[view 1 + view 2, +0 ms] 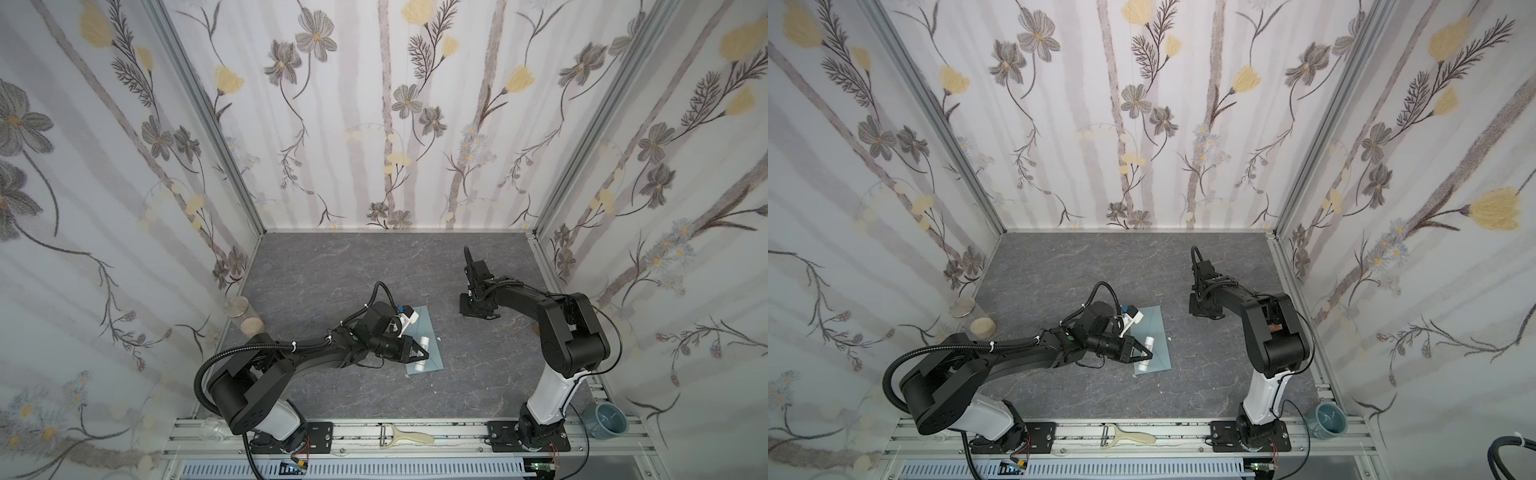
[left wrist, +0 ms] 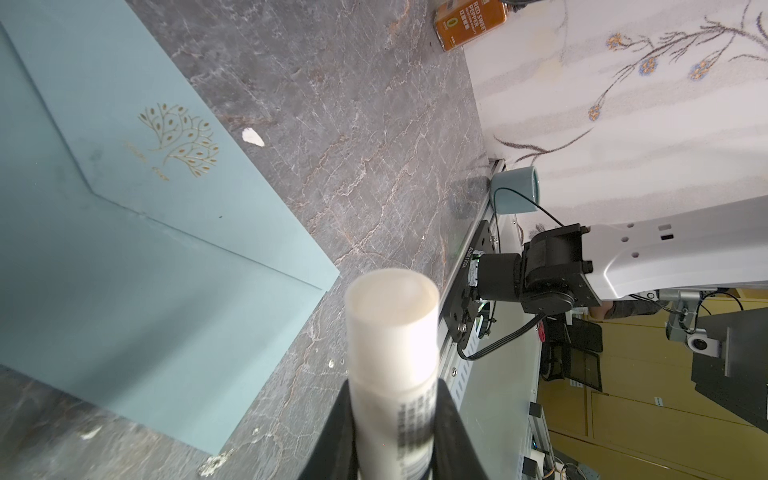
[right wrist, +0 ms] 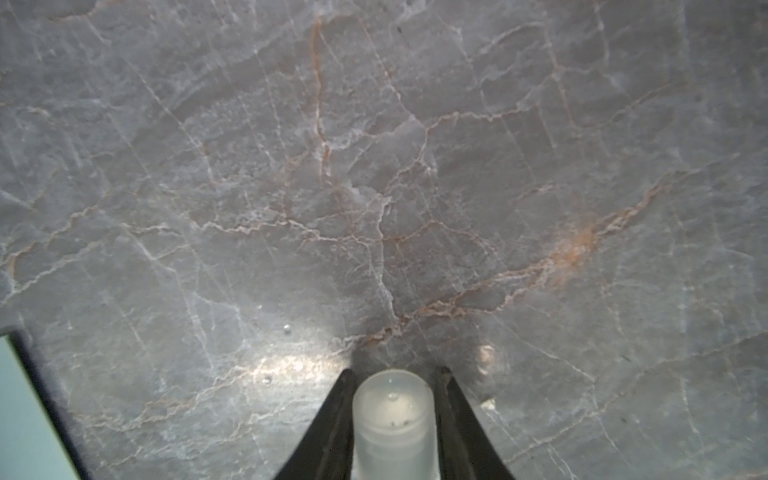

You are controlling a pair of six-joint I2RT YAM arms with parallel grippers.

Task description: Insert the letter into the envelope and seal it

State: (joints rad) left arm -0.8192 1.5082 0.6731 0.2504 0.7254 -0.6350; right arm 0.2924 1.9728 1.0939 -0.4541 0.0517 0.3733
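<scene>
- Above the envelope (image 2: 124, 249), which lies flat on the tabletop (image 2: 353, 124), left fingers (image 2: 332, 440) clench an uncapped glue stick (image 2: 392, 353); the letter is out of sight.
- Right fingers (image 3: 328, 424) grasp its cap (image 3: 392, 415), well apart.
- Risk: pressing glue could drag the unpinned envelope, or miss the flap.

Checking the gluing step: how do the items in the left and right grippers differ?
The glue stick in the left gripper is opaque white with printed text; the cap in the right gripper is translucent and plain. The glue stick is near the envelope; the cap is over the table. Both are round and clamped between jaws.
</scene>
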